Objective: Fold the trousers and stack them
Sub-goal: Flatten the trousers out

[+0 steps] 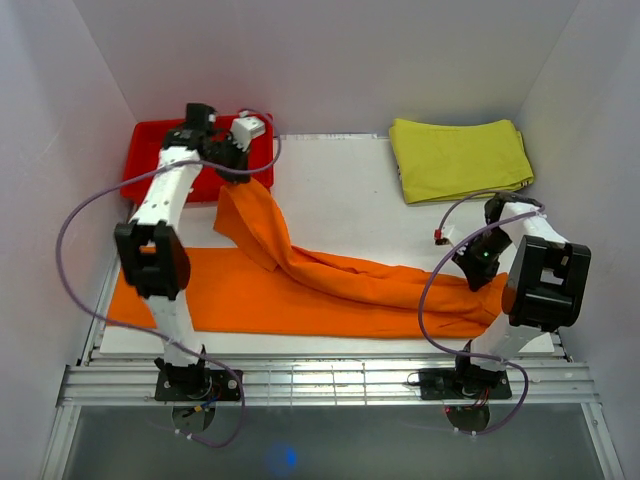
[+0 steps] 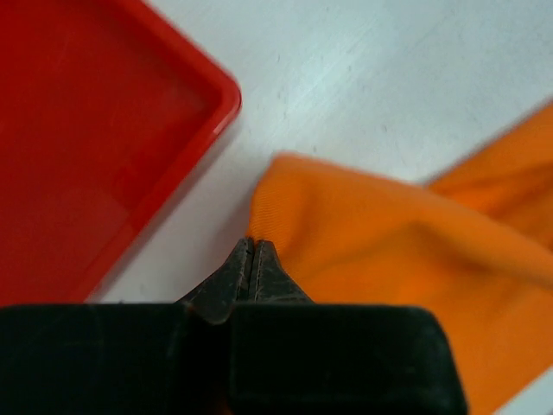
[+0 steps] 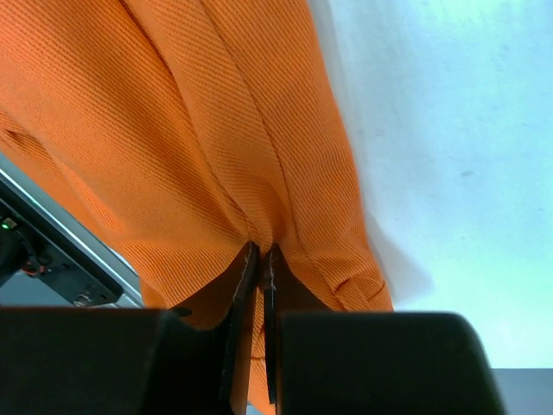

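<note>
The bright orange trousers (image 1: 300, 285) lie across the table. One leg lies flat along the front. The other leg runs up to the far left. My left gripper (image 1: 232, 172) is shut on the end of that raised leg (image 2: 346, 233), just beside the red tray. My right gripper (image 1: 478, 262) is shut on a pinch of the trousers' waist end (image 3: 216, 130) at the right, near the table's front edge. In both wrist views the jaws stand closed with orange fabric between or right at the tips.
A red plastic tray (image 1: 150, 150) stands at the far left corner; its rim shows in the left wrist view (image 2: 173, 156). A folded yellow-green cloth (image 1: 460, 158) lies at the far right. White walls close in three sides. A metal rail (image 1: 320, 380) runs along the front.
</note>
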Action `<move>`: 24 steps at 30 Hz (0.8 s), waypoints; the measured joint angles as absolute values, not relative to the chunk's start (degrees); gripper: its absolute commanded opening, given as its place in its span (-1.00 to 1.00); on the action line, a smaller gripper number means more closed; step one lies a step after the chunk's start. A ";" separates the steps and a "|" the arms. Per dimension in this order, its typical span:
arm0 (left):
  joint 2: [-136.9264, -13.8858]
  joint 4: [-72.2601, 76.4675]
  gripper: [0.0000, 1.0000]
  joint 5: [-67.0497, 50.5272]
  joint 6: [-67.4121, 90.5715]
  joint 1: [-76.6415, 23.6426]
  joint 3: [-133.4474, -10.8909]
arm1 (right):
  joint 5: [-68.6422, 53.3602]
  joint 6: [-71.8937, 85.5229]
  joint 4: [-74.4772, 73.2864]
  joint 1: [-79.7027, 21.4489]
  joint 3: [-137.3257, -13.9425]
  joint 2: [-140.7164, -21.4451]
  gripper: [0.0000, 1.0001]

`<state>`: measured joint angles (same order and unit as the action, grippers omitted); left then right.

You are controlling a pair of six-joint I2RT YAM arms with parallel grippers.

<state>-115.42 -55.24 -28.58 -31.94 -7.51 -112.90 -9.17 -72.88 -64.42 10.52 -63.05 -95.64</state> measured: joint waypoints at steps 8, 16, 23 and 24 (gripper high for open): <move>-68.66 -53.58 -1.00 -33.65 -45.93 0.56 -67.37 | -8.47 -75.90 -65.01 12.91 -65.14 -96.16 -0.84; -56.29 -67.77 0.68 -30.72 -61.23 -0.23 -41.17 | -5.93 -79.07 -65.67 13.17 -62.43 -93.71 -0.37; -64.42 -64.75 0.64 -33.95 -57.67 -0.23 -58.52 | -5.67 -80.36 -66.65 13.30 -64.10 -91.81 0.11; -66.96 -62.61 0.61 -34.48 -56.53 -0.23 -61.69 | -5.74 -80.42 -66.65 13.34 -64.31 -91.20 0.08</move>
